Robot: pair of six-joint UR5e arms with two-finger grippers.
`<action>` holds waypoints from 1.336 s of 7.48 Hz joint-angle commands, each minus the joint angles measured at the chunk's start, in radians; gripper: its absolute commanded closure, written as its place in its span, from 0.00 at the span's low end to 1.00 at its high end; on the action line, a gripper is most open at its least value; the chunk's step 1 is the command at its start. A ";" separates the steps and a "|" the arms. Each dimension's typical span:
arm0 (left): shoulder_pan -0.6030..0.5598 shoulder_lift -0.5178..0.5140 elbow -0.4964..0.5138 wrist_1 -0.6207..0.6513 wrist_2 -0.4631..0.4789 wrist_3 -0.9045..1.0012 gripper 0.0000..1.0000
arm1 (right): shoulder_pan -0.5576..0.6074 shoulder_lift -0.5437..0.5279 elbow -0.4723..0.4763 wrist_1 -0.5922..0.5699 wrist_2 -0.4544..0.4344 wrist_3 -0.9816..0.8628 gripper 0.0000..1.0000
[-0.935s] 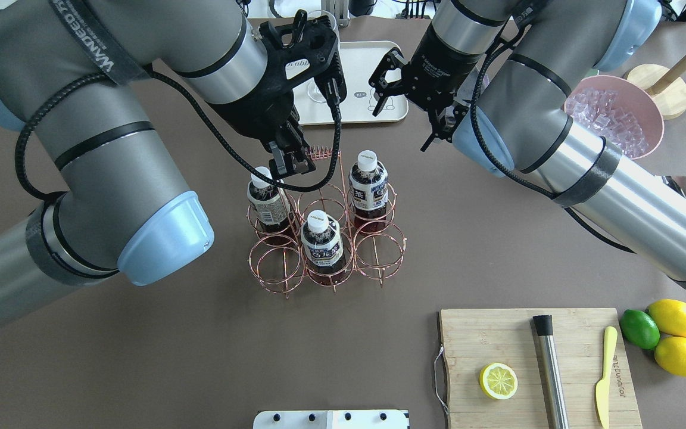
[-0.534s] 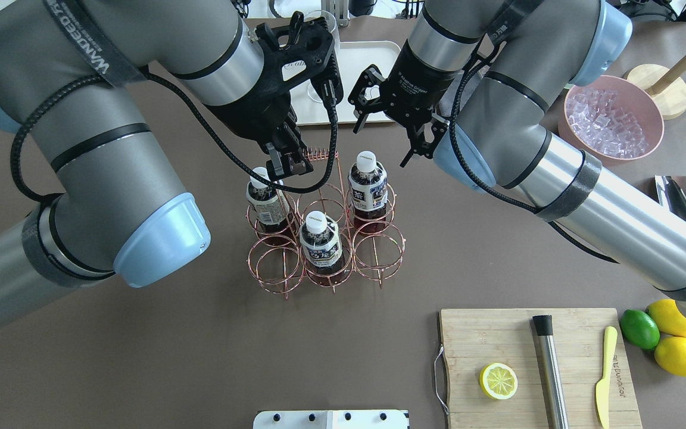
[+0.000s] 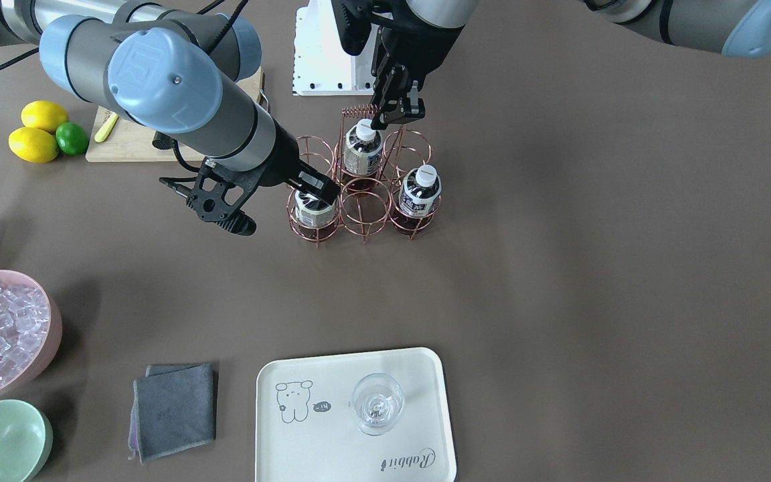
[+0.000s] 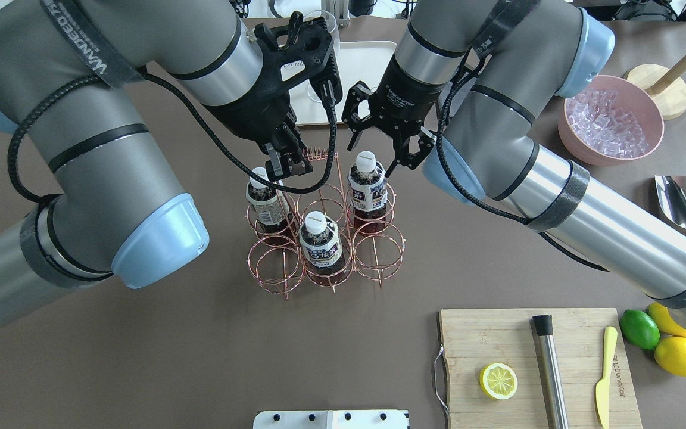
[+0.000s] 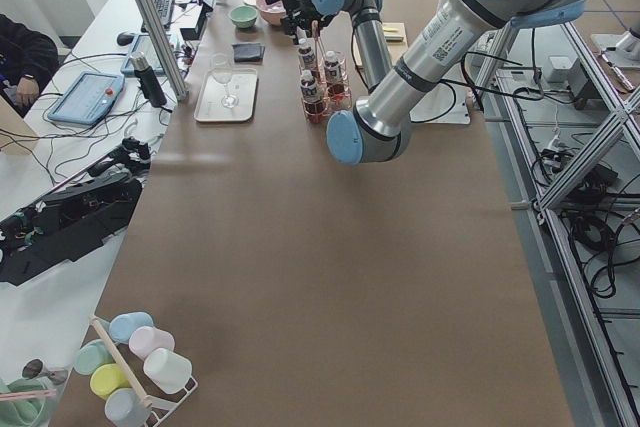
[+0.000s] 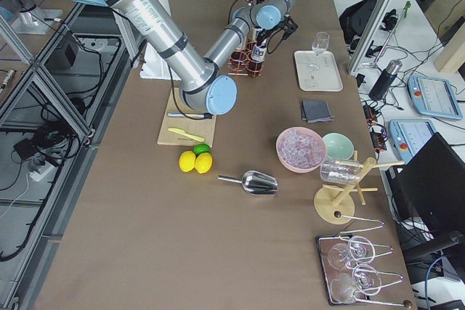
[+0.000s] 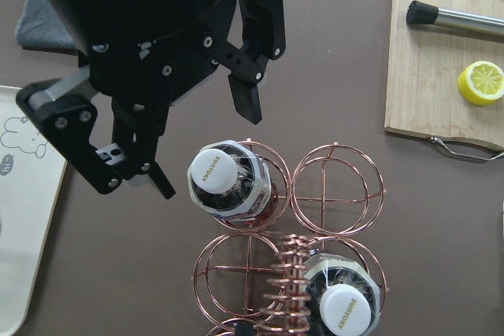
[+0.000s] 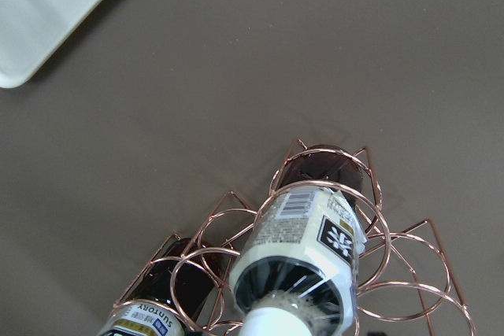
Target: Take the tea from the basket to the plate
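Three tea bottles stand in a copper wire basket (image 4: 286, 271): at back left (image 4: 265, 202), front middle (image 4: 321, 241) and back right (image 4: 368, 186). My right gripper (image 4: 371, 158) is open, its jaws on either side of the back-right bottle's white cap; the left wrist view shows it (image 7: 206, 147) just above that bottle (image 7: 228, 182). My left gripper (image 4: 288, 165) is shut at the basket's coil handle (image 4: 318, 155). The cream plate (image 3: 332, 445) with the bear drawing lies apart from the basket, and the arms partly hide it in the overhead view (image 4: 370, 59).
A wine glass (image 3: 377, 404) stands on the plate. A grey cloth (image 3: 175, 408), a mint bowl (image 3: 1, 438) and a pink bowl of ice (image 4: 611, 119) lie near it. A cutting board (image 4: 575, 333) with a lemon half, lemons (image 4: 681, 356) and a scoop (image 4: 682, 205) are on the right.
My right gripper has moved left and down from beside the plate to the back-right bottle and now straddles its cap. The left gripper and the basket have stayed in place.
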 commanded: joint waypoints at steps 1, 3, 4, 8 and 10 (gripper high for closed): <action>0.000 0.000 -0.003 0.001 0.000 0.000 1.00 | -0.016 0.001 -0.001 0.001 -0.006 0.010 0.46; 0.000 0.002 -0.001 0.001 0.000 0.000 1.00 | -0.028 0.001 -0.001 0.001 -0.023 0.012 0.61; 0.000 0.002 -0.001 -0.001 0.000 0.000 1.00 | -0.027 0.004 -0.002 0.001 -0.026 0.010 0.77; -0.012 0.009 -0.001 -0.002 -0.003 0.000 1.00 | 0.030 0.011 0.039 -0.014 -0.008 0.012 1.00; -0.012 0.014 -0.001 -0.004 -0.002 0.002 1.00 | 0.129 0.030 0.089 -0.101 0.094 0.012 1.00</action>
